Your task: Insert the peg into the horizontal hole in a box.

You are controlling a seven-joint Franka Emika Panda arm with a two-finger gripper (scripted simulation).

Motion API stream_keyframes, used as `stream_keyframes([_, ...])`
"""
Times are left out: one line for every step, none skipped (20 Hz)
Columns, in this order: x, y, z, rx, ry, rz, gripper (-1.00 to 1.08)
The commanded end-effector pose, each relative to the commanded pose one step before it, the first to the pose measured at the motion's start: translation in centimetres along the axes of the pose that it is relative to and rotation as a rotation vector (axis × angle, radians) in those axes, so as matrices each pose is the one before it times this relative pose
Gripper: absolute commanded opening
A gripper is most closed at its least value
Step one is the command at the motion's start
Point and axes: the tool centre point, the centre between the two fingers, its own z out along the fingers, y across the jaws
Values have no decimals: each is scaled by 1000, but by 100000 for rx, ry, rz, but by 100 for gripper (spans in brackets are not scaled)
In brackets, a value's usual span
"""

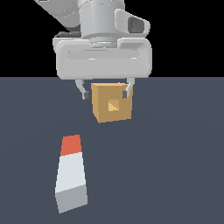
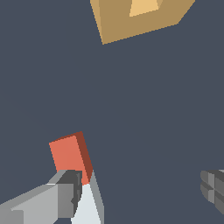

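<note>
The peg [image 1: 70,173] is lying flat on the dark grey floor [image 1: 175,175], in the near part of the exterior view and towards that view's left. Its red-orange end is pointing away from the camera, roughly towards the box [image 1: 112,103], and its pale grey end is facing the camera. In the wrist view the peg [image 2: 74,168] is showing its red end, with one grey finger [image 2: 61,197] sitting just in front of its white part; whether the two are touching cannot be told.

The box is sitting on the floor well apart from the peg, farther back and near the middle of the exterior view. The hole [image 1: 113,105] is opening in the centre of the face turned towards the camera.

The gripper [image 1: 104,93] is hanging above the floor, its jaws standing wide apart and holding nothing.
</note>
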Motion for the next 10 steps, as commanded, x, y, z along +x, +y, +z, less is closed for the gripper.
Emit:
stream_keyframes([-1119,-859,829,300,-76,-2848,100])
stream_keyframes([-494,-379,372,122,-32,-1329,100])
stream_keyframes([-522,-399,393,128,-33,-1402,100])
stream_keyframes([-552,-418,414,135,-35,-1473,100])
stream_keyframes([-571,-429,428,139,-37,-1525,100])
stream_keyframes([-572,-426,427,139,-37,-1519,100])
stream_keyframes([-571,-422,427,138,-37,-1514,100])
stream_keyframes([-573,-419,426,138,-38,-1508,100])
stream_keyframes([-568,-412,422,136,-38,-1490,100])
stream_keyframes([-542,-390,402,129,-36,-1416,100])
